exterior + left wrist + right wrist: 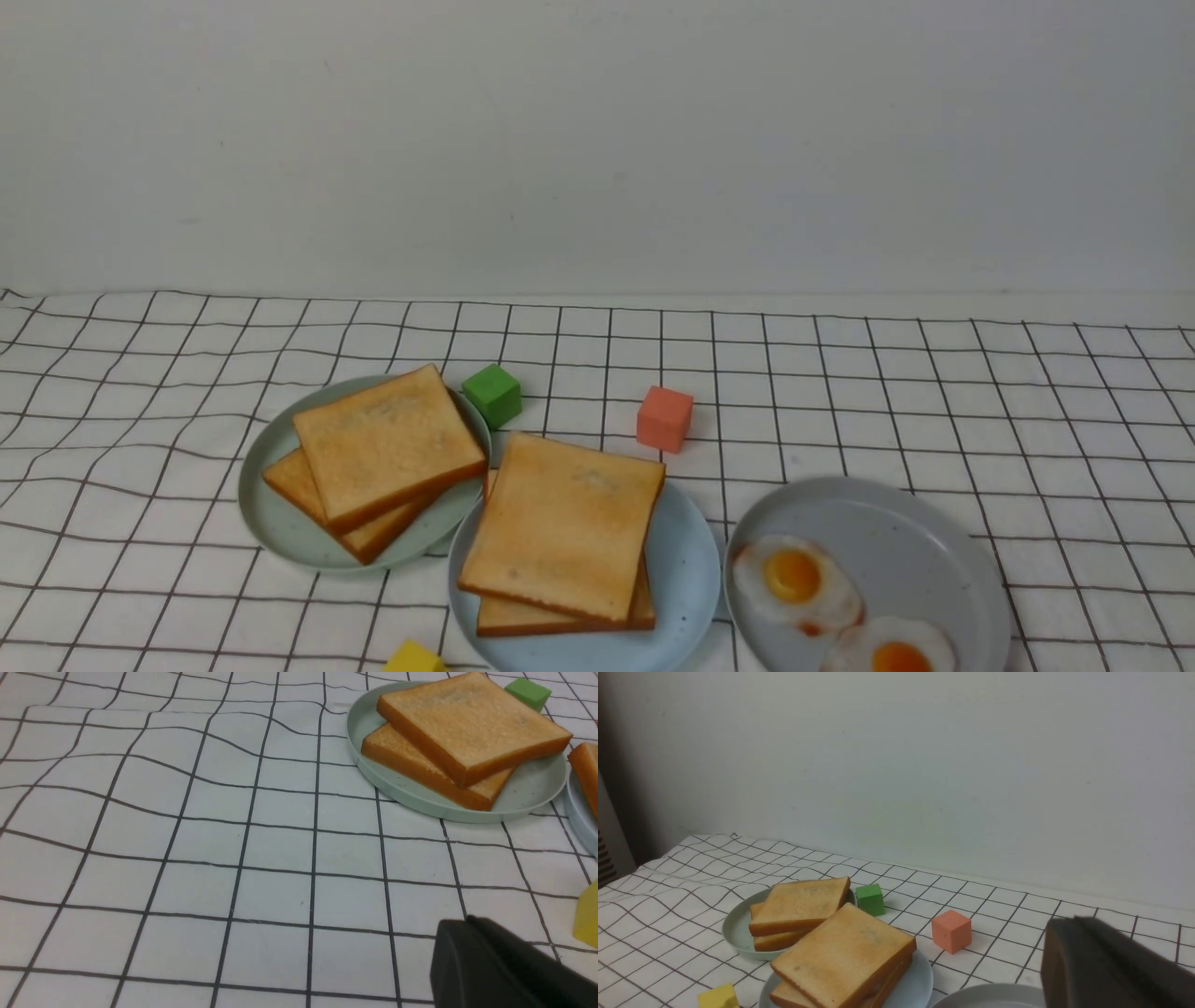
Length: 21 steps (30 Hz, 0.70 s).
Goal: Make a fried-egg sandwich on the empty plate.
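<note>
So the fried-egg sandwich (563, 530) is sitting on the light blue plate (689, 569), two toast slices stacked a bit askew. From the front you can't actually see any egg between them, just the top slice hanging over the lower one.

Using that blue plate as the reference: the pale green plate (280, 523) is right up against its left edge, with two loose toast slices (387, 446) piled on it, the top one twisted off the bottom one. Just beside the blue plate on the right is the grey plate (896, 523) with two fried eggs (794, 581), orange yolks up, both toward the near side of it. Behind the blue plate there's a green cube (492, 394) off to the left, close to the green plate's rim, and an orange cube (665, 418) off to the right. A yellow cube (413, 658) pokes in at the near left of the blue plate.

Everything's on a tabletop (1027, 392) with a white grid-pattern cloth.

Neither arm shows from the front. The left hand (495, 961) is clenched with nothing in it, just a dark tip over bare cloth. Right hand (1106, 966) is the same deal, clenched and empty, hanging by the grey plate's rim.
</note>
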Motion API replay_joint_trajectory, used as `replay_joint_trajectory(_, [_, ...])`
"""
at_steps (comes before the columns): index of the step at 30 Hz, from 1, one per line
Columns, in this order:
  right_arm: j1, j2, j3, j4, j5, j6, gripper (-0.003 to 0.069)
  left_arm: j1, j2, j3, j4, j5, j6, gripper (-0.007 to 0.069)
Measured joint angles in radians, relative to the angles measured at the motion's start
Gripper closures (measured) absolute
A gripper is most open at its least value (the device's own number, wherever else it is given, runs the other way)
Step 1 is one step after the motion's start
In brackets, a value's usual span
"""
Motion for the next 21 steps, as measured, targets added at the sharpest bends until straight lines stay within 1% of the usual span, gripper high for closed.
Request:
replay_joint_trajectory(11, [0.000,0.000,0.000,-0.002,0.000,0.000,0.0638,0.000,0.000,0.001,0.001,-0.001,0.000,0.0622])
replay_joint_trajectory(13, [-0.007,0.000,0.002,-0.017,0.000,0.000,0.0636,0.000,0.000,0.001,0.001,-0.002,0.000,0.0623])
replay_joint_trajectory(15, [-0.035,0.000,0.003,-0.045,0.007,-0.005,0.0633,0.000,0.000,0.001,0.001,-0.002,0.000,0.0621])
replay_joint_trajectory(16, [-0.065,-0.001,0.003,-0.063,0.018,0.000,0.0631,0.000,0.000,0.001,0.001,-0.002,0.000,0.0620])
replay_joint_trajectory(17, [-0.065,-0.001,0.003,-0.065,0.020,0.000,0.0631,0.000,0.000,0.001,0.001,-0.002,0.000,0.0620])
replay_joint_trajectory(18, [-0.120,-0.011,0.003,-0.077,0.063,0.016,0.0629,0.000,0.000,0.001,0.001,-0.002,0.000,0.0620])
replay_joint_trajectory(19, [-0.126,-0.012,0.003,-0.079,0.063,0.016,0.0629,0.000,0.000,0.001,0.001,-0.002,0.000,0.0620])
replay_joint_trajectory(21, [-0.205,-0.040,0.010,-0.087,0.157,0.057,0.0627,0.000,0.000,0.001,0.001,-0.002,0.000,0.0618])
